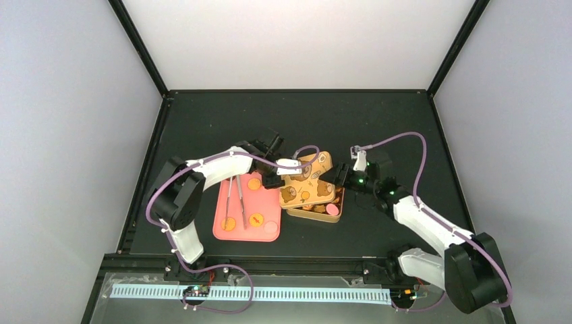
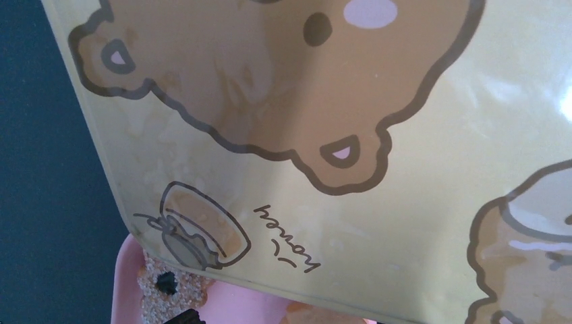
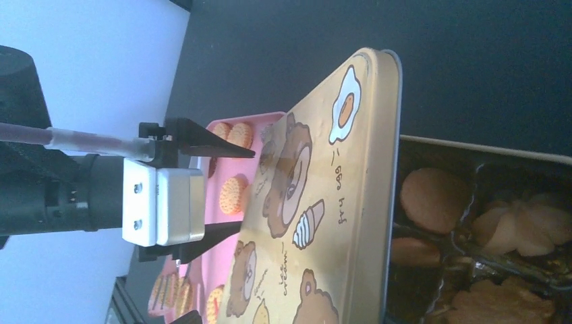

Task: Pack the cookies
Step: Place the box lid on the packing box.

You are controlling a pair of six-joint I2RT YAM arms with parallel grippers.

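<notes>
Orange cookies [image 1: 253, 183] lie on a pink tray [image 1: 222, 233]; more cookies [image 3: 435, 199] fill the open tin [image 1: 337, 217]. The tin's yellow bear-print lid [image 1: 307, 177] sits skewed and tilted over the tin and the tray's edge. My left gripper [image 1: 275, 177] is at the lid's left edge, its two fingers [image 3: 209, 145] apart and reaching under it. In the left wrist view the lid [image 2: 337, 169] hides almost everything, with a sugared cookie [image 2: 162, 287] on the tray below. My right gripper [image 1: 335, 177] is against the lid's right edge; its fingers barely show.
Metal tongs [image 1: 235, 199] lie lengthwise on the pink tray among the cookies. A pale pink cookie [image 1: 271, 228] sits in the tray's near right corner. Pale walls rim the dark table on the left and right.
</notes>
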